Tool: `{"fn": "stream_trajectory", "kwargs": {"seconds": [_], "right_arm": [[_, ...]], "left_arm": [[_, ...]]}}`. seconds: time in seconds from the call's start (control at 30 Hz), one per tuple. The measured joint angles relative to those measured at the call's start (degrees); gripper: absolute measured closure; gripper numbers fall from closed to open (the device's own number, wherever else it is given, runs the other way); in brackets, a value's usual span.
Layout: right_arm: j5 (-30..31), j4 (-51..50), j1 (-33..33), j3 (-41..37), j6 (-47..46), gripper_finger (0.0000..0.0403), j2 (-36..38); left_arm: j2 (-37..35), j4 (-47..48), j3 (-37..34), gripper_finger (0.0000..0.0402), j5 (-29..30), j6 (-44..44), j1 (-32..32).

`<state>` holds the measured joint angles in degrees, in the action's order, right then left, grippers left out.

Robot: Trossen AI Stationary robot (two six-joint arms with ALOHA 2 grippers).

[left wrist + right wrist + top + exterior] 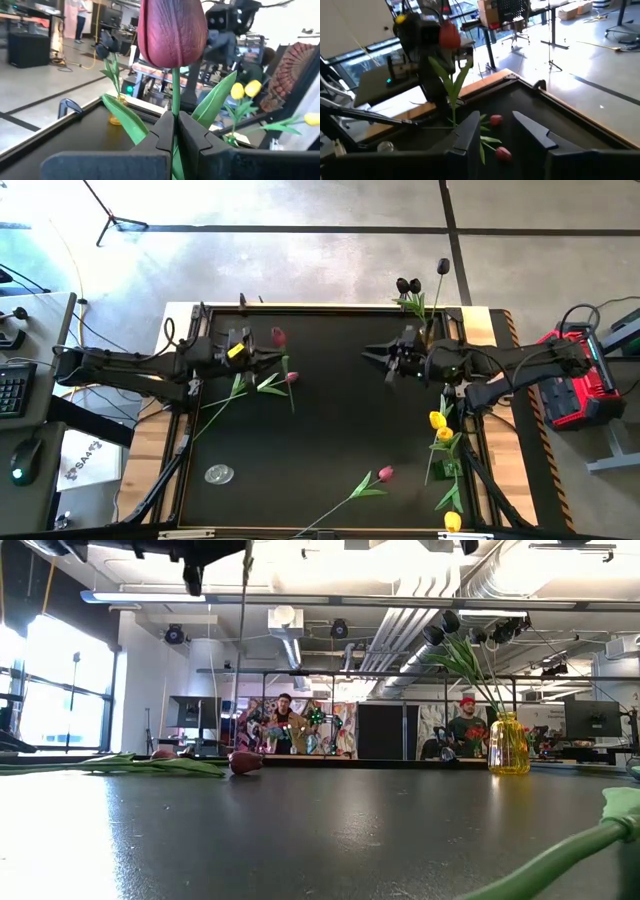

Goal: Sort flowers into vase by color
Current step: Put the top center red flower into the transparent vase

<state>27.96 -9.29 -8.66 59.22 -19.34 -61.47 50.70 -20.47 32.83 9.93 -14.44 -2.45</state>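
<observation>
- The left tool (172, 135) is clamped on the thin green stem of a pink tulip (172, 30), lifted above the black bench (330, 410) at its far left. Its head stands upright and its long leaves splay out.
- The right tool (507, 132) hovers near the far right, fingers apart and empty, just beside the yellow glass vase (508, 745) that holds the dark tulips (408, 285).
- Risk: the stem is slender and smooth, so it could slip or swing in transit.
- Risk: the vase looks narrow and light, so a nudge might tip it.
- Other tulips lie flat on the bench: two pink ones (290, 378) on the left, one near the front, and yellow ones (440, 427) along the right edge.
</observation>
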Motion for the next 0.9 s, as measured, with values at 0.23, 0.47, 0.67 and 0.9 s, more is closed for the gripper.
{"fn": "stream_trajectory", "kwargs": {"seconds": [0.23,0.47,0.67,0.9], "right_arm": [[-2.07,0.14,2.3,0.0,-3.26,0.032,0.0],[-1.26,-1.32,2.71,0.0,-4.63,0.032,0.0],[-1.19,-1.22,4.16,0.0,-4.52,0.032,-0.02],[-1.65,-0.79,5.97,0.0,-6.22,0.032,-0.02]], "left_arm": [[-0.38,0.52,-0.27,0.0401,0.08,0.72,4.11],[-6.21,9.78,-0.25,0.0401,1.95,2.61,13.47],[-12.15,18.93,-0.25,0.0401,7.7,2.52,24.17],[-17.8,22.83,-0.25,0.0401,11.56,-0.35,36.33]]}}
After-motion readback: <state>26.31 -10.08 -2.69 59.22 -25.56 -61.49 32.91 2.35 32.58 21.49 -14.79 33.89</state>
